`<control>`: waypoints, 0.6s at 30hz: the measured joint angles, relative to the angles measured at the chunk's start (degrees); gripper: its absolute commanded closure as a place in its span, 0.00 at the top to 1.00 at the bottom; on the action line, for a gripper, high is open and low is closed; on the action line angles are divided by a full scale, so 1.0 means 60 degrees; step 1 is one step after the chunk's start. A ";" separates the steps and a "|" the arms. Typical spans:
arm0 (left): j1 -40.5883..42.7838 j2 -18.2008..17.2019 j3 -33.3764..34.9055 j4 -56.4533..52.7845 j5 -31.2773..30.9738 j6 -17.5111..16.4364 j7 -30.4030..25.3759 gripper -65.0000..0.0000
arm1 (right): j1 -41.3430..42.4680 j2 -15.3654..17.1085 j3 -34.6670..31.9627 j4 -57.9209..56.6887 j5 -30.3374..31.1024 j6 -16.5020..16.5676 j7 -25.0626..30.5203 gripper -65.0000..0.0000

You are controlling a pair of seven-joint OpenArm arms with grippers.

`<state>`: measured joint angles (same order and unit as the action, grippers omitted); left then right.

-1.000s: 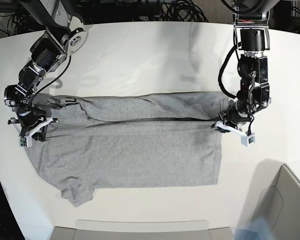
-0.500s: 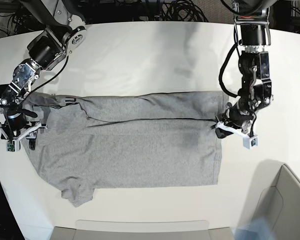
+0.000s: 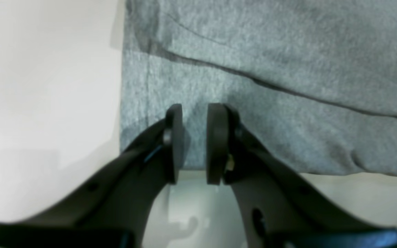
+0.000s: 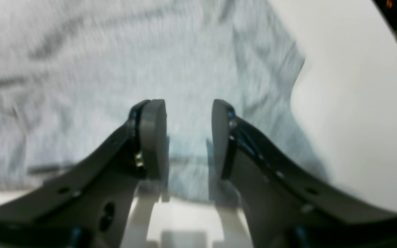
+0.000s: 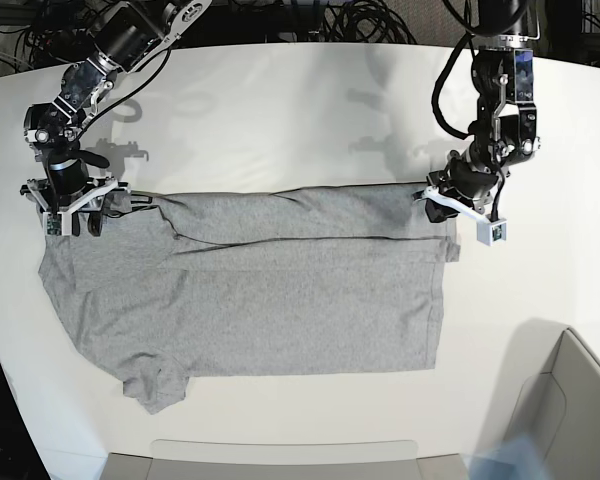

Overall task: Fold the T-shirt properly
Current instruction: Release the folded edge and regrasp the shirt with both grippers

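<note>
- While both arms hang over its far edge, the white table (image 5: 280, 110) carries everything in view, curving away at its back and left.
- Spread flat on it lies the T-shirt (image 5: 270, 300), heather grey, filling the middle of the table with its hem toward the base view's right and its neck end toward the left.
- Its far long side is folded over toward the middle, so that a dark crease line runs along the cloth from side to side.
- One short sleeve (image 5: 158, 382) sticks out at the near left corner, lying flat and slightly rumpled.
- Over the shirt's far right corner in the base view stands the left gripper (image 5: 450, 205); its wrist camera shows the two dark pads a narrow gap apart with nothing between them, poised above the cloth's edge beside bare table.
- Over the far left corner stands the right gripper (image 5: 72, 208); its wrist view shows the jaws parted somewhat wider, empty, with grey cloth beneath them.
- That wrist view is blurred, but the right fingertips (image 4: 153, 137) are above the fabric, not touching it.
- A pale grey bin (image 5: 570, 420) shows at the near right corner, well apart from the shirt.
</note>
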<state>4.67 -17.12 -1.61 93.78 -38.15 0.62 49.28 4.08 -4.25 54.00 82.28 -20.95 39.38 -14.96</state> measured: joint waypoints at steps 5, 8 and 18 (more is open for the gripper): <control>-0.0011 -0.0080 0.0729 -0.0109 0.0055 0.0000 -0.0004 0.15 | 0.0321 0.0000 0.1275 -0.0448 -0.0073 0.0000 -0.0047 0.29; -0.0062 0.0018 0.1239 -0.0634 -0.0011 -0.0025 -0.0153 0.15 | 0.0495 0.0725 0.1341 -0.1198 -0.0328 0.0000 0.0157 0.29; -0.0630 -0.0466 0.1198 -0.3005 -0.0670 -0.0688 -0.1927 0.15 | 0.0860 0.2189 0.1344 -0.3555 -0.0284 -0.0004 0.0430 0.29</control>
<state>0.89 -19.92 5.58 75.75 -42.17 -3.51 37.71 9.23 8.88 62.06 60.95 -22.65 39.35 -12.38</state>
